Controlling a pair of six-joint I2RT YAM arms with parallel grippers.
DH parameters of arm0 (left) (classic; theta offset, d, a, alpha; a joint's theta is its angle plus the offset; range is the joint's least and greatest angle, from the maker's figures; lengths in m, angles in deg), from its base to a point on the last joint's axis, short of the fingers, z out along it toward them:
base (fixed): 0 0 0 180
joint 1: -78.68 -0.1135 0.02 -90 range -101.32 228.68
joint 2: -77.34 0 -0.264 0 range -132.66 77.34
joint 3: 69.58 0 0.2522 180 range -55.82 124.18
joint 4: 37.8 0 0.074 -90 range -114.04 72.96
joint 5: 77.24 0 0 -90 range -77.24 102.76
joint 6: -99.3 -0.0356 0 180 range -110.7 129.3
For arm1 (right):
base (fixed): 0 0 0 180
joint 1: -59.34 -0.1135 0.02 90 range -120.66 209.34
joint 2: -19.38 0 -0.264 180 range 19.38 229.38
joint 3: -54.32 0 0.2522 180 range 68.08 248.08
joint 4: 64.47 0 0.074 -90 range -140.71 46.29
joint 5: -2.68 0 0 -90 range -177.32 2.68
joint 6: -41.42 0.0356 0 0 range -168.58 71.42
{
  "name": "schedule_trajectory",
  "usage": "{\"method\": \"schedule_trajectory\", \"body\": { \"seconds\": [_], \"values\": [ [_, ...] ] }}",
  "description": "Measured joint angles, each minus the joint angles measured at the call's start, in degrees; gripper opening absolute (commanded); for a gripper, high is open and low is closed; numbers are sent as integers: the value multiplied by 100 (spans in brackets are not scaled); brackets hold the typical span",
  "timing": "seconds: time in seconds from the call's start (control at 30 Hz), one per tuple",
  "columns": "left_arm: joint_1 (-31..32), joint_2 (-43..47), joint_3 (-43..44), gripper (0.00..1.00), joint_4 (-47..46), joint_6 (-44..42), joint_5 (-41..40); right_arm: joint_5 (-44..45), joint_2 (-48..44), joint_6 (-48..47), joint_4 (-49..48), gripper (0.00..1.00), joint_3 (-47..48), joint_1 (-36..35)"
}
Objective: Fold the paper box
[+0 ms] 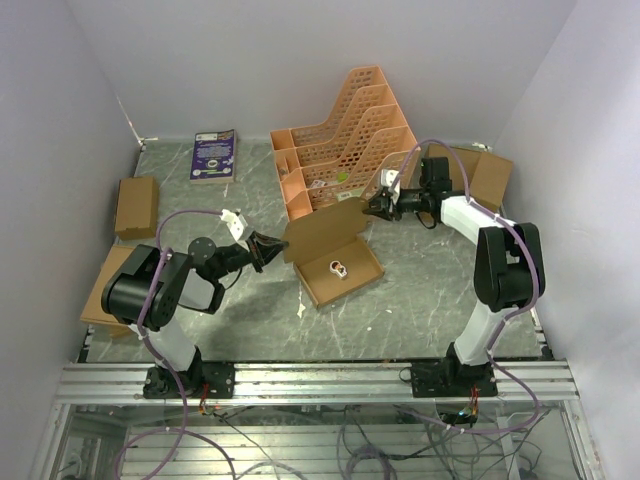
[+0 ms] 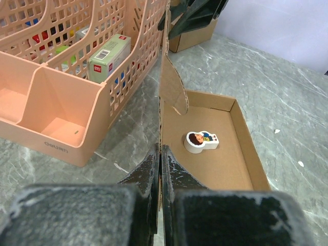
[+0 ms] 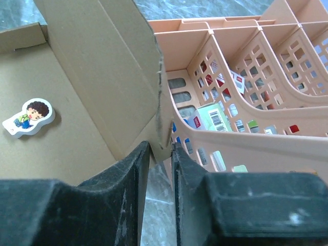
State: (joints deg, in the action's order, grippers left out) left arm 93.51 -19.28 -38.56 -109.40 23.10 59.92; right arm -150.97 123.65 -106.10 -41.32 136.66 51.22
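So the left tool is clenched on the left edge of the paper box lid, which stands upright. The box sits mid-table, just in front of the orange rack, with its tray flat and a little cartoon eraser loose inside. The right tool straddles the lid's right corner, but I can't tell if it's actually pinching. My worries: an uneven pull twists the lid or creases it off the fold line, a grip on just that corner tip slips off, and a backward swing bumps the rack.
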Motion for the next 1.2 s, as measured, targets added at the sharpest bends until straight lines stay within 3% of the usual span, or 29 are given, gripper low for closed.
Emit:
{"method": "schedule_trajectory", "body": {
  "seconds": [0.33, 0.6, 0.87, 1.2],
  "values": [
    [57, 9, -13, 7, 0, 225, -439, 125, -501, 409, -184, 0, -483, 11],
    [640, 640, -214, 7, 225, 140, -1663, 730, -1252, 1585, -885, 0, -1150, -37],
    [1202, 1598, -76, 8, 1661, -127, -3147, 1676, -1453, 3272, -1141, 0, -1307, -295],
    [1552, 1637, 348, 7, 3014, -184, -4693, 2990, -1893, 4876, -964, 0, -1600, -890]
  ]
}}
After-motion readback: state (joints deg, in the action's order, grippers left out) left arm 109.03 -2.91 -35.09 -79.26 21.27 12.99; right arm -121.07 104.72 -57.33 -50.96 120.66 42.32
